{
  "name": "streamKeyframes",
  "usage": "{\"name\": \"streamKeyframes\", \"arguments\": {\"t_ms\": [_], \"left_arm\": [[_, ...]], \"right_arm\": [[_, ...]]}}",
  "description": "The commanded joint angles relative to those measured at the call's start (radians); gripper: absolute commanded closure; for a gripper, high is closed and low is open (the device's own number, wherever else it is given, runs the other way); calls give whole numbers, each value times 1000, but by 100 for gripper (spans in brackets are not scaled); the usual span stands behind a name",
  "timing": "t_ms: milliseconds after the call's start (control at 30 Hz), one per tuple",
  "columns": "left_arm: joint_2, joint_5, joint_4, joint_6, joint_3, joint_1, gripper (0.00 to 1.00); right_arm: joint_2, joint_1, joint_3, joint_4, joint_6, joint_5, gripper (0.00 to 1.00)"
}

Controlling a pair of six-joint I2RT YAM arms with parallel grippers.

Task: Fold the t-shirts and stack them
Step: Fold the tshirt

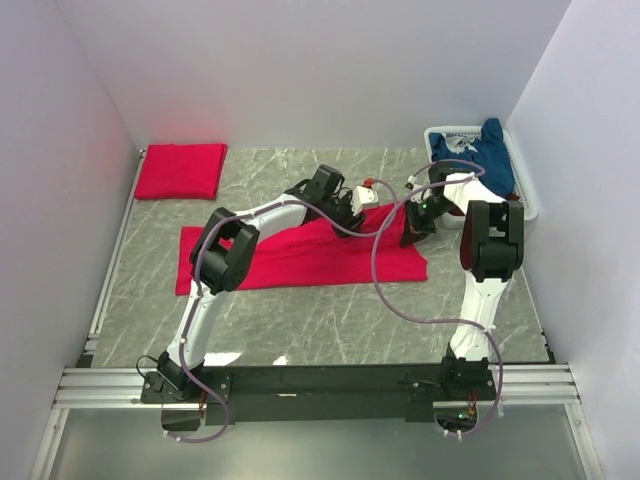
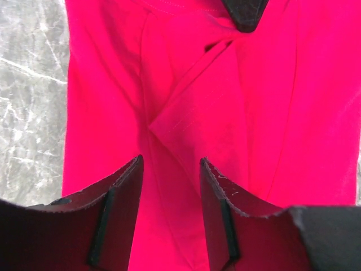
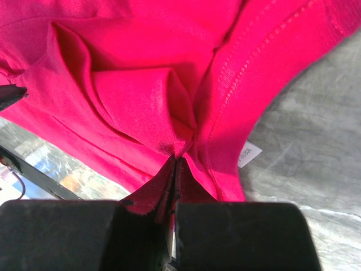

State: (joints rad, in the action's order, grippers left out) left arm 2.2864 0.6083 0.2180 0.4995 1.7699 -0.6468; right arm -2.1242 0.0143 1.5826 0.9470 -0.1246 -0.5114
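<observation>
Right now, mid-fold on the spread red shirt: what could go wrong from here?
1. The right gripper pinches a bunched wad of the red t-shirt, likely several layers. A pull may drag the whole shirt rather than one edge.
2. The left gripper is open over the cloth with nothing between its jaws, so a one-sided pull could skew the fold.
3. The cable loops over the shirt and might snag it.
</observation>
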Motion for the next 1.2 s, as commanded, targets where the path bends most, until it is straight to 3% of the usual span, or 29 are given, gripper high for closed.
{"name": "streamKeyframes", "arguments": {"t_ms": [0,233,400,700,867,1167], "left_arm": [[8,60,9,-10,53,-1,51],[33,106,9,-7,80,-4,62],[53,111,12,-9,92,-19,64],[77,102,-12,-32,109,-34,62],[96,90,-20,-52,126,-34,54],[113,76,-45,-81,135,-37,48]], "right_arm": [[67,-10,-7,-19,-17,17,100],[96,-10,-32,-17,-36,43,100],[113,-10,-58,-17,-55,62,100],[112,-10,-69,-20,-58,48,100],[110,-10,-69,-19,-63,48,100],[107,-10,-70,-14,-67,44,100]]}}
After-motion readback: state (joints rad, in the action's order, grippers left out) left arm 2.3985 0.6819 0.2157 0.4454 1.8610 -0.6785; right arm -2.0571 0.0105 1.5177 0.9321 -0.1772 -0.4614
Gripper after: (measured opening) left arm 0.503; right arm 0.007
